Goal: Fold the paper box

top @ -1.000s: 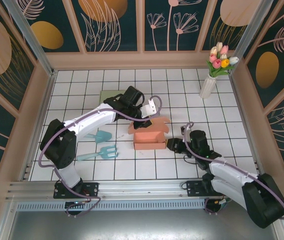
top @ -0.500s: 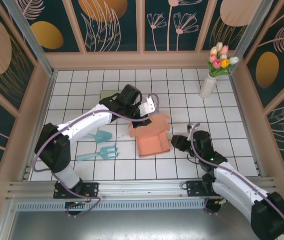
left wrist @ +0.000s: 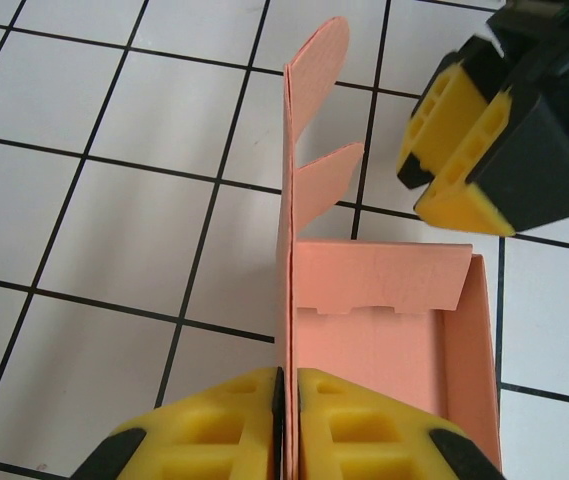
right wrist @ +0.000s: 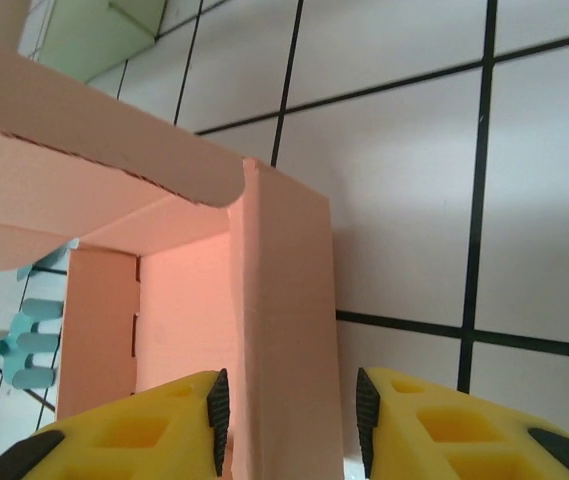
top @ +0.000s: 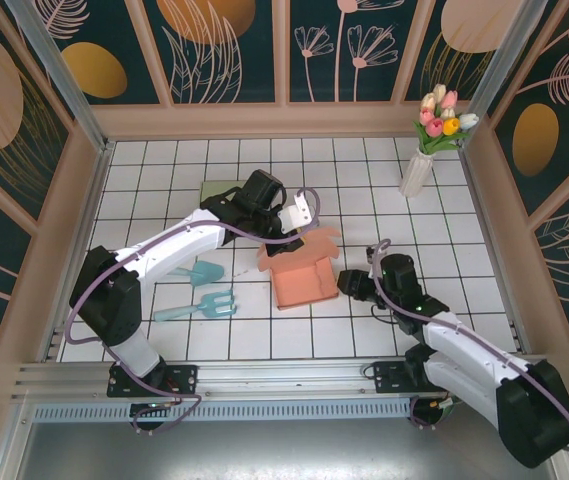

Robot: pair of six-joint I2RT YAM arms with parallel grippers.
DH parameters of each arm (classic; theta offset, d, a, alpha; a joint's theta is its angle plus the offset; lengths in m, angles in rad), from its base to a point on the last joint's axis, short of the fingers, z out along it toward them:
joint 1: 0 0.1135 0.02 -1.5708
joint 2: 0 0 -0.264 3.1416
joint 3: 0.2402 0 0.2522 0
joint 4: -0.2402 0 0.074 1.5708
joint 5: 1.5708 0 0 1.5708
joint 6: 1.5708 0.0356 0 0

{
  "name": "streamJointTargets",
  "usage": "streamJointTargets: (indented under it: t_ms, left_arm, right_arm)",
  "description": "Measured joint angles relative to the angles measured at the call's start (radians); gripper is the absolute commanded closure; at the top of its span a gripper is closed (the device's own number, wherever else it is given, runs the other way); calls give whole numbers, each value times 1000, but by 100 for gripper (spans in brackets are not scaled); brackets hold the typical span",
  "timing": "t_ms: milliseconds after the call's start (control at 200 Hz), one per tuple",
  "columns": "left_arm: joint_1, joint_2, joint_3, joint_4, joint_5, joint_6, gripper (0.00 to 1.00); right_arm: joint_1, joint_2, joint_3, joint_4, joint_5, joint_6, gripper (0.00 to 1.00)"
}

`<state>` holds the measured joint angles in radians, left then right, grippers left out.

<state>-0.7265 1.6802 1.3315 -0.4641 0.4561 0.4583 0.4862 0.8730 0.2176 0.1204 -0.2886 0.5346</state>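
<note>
On the table (top: pixel 164 170), mid-way, the box (top: pixel 302 280) is stood. By its wrist view the left gripper (left wrist: pixel 286 400) is pinched on the upright flap (left wrist: pixel 316 100); the right gripper (right wrist: pixel 289 395) is part open in the air beside the box.
</note>
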Motion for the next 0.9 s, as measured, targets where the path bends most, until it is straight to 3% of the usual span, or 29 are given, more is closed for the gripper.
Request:
streamJointTargets:
  t_ms: [255,455,671,786,901]
  left_arm:
    - [0,0,0,0,6,0,86]
    - [-1,0,0,0,7,-3,86]
    - [-1,12,6,0,14,-26,89]
    - [-1,30,22,-5,12,-42,92]
    - [-1,51,37,-2,6,-63,96]
  right_arm:
    - [0,80,0,79,-61,-5,67]
    - [29,137,0,87,-40,-6,71]
    - [169,211,61,39,124,-35,81]
    - [219,246,106,-10,240,-49,91]
    - [269,278,154,-69,353,-62,92]
